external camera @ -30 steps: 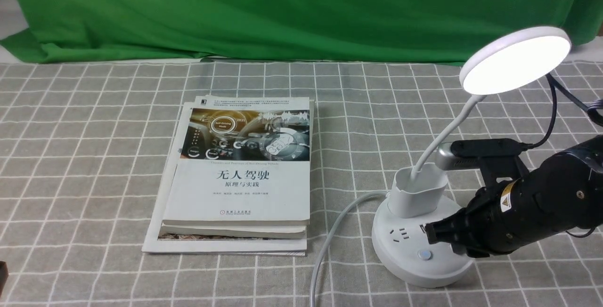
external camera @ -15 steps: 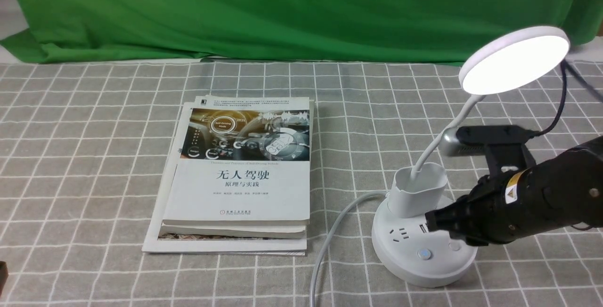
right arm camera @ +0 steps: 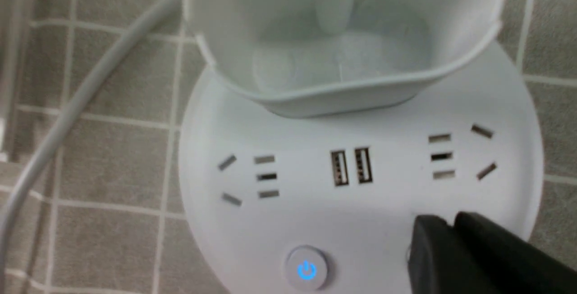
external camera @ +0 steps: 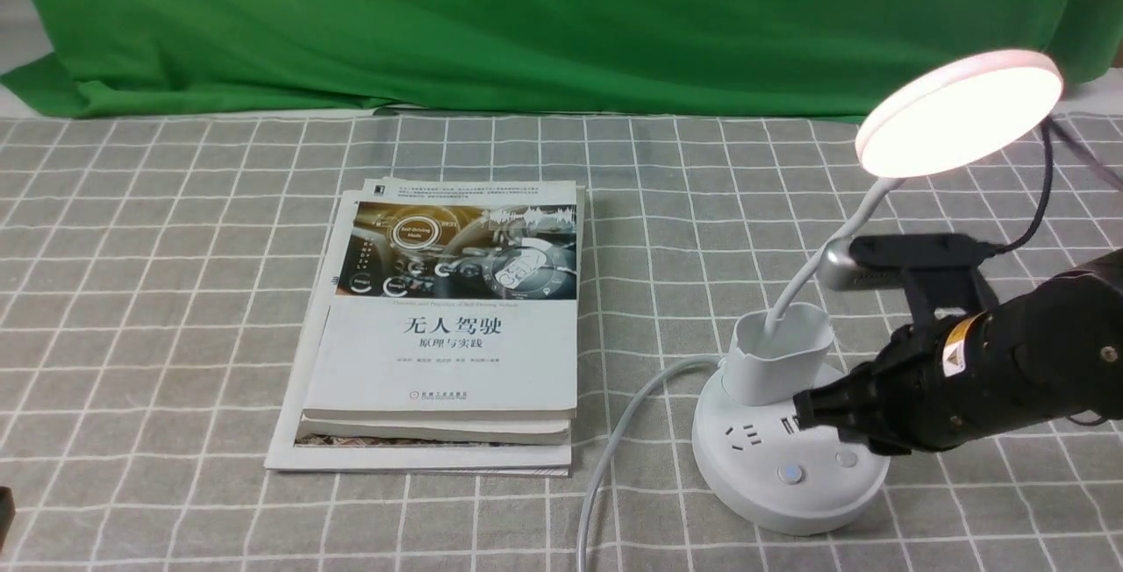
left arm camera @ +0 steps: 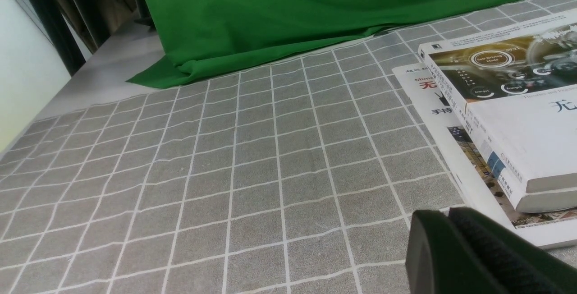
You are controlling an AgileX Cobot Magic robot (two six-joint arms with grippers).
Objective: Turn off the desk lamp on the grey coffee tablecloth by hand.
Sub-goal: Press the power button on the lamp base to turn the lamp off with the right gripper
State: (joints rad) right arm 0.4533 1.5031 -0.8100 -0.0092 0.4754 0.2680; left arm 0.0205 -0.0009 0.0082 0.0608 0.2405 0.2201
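The white desk lamp stands at the right on the grey coffee tablecloth [external camera: 175, 291]. Its disc head [external camera: 961, 116] is lit with a warm pinkish glow. Its round base [external camera: 754, 489] carries the cup [external camera: 776, 361], a blue-lit power button [external camera: 790, 473] and a plain second button [external camera: 846, 459]. My right gripper [external camera: 800, 410] is shut and empty, with its tip just above the base by the USB ports. In the right wrist view the gripper [right arm camera: 444, 224] hovers over the base [right arm camera: 315, 222], beside the blue button [right arm camera: 306, 269]. My left gripper [left arm camera: 444, 217] is shut, well above the cloth.
A stack of books [external camera: 447, 326] lies mid-table, left of the lamp, and also shows in the left wrist view [left arm camera: 518, 118]. The lamp's white cable [external camera: 614, 440] runs from the base to the front edge. A plain green cloth [external camera: 526, 19] hangs behind.
My right gripper has lifted off the base, uncovering the second button, and is moving now. The lamp's light has turned from white to a warmer pinkish tone and stays lit.
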